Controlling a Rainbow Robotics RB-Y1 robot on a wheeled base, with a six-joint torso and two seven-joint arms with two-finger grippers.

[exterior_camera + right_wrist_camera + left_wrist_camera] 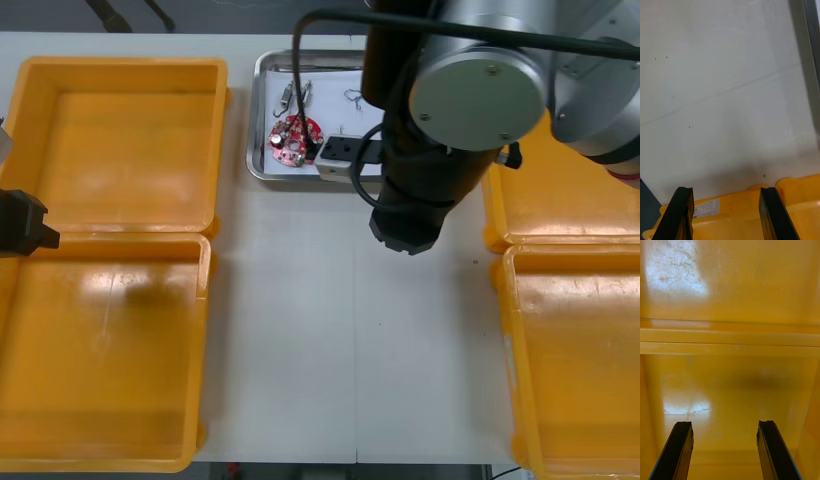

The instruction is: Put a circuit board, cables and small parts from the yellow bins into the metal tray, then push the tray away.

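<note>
The shiny metal tray (256, 120), white inside, lies at the middle of the surface's (330, 330) far edge. It holds 1 round red circuit board (293, 140) and small metal parts (295, 95). The right claw (726, 191), wide and empty, hovers by a glossy yellow bin (752, 210). Its arm is nearer the tray, so the push likely falls to it. The left claw (725, 425) idles wide over the left bins.
</note>
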